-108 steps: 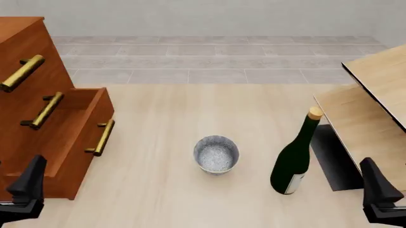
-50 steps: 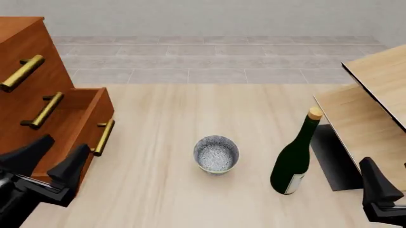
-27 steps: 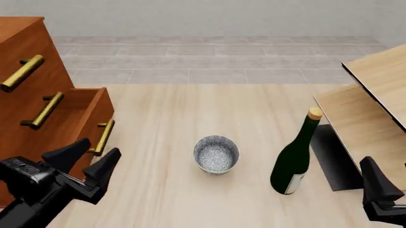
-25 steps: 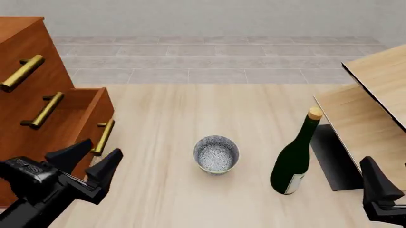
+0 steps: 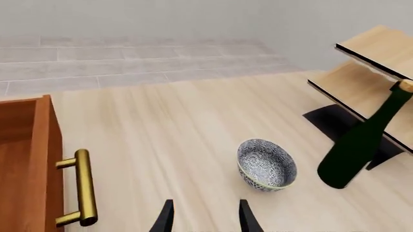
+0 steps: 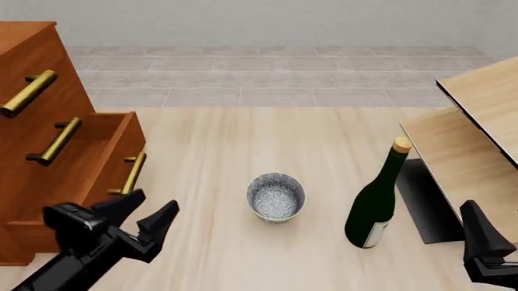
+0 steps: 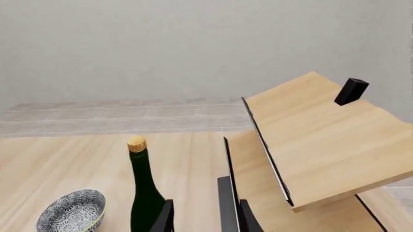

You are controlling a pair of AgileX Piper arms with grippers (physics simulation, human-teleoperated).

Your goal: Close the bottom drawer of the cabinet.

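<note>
Bottom drawer [image 6: 89, 173] juts open from the reddish-brown cabinet [image 6: 33, 79] at the bench's left, brass handle [image 6: 130, 174] facing out. Left fingers [image 6: 158, 221] spread apart, empty, just beside it; right fingers [image 7: 164, 217] are spread just as wide, empty.

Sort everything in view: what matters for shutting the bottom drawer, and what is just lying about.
For the job: bottom drawer, pulled out; its brass handle; cabinet; left gripper, fingers apart.

Lying about: bowl; green bottle; pale wooden shelf; right gripper.
</note>
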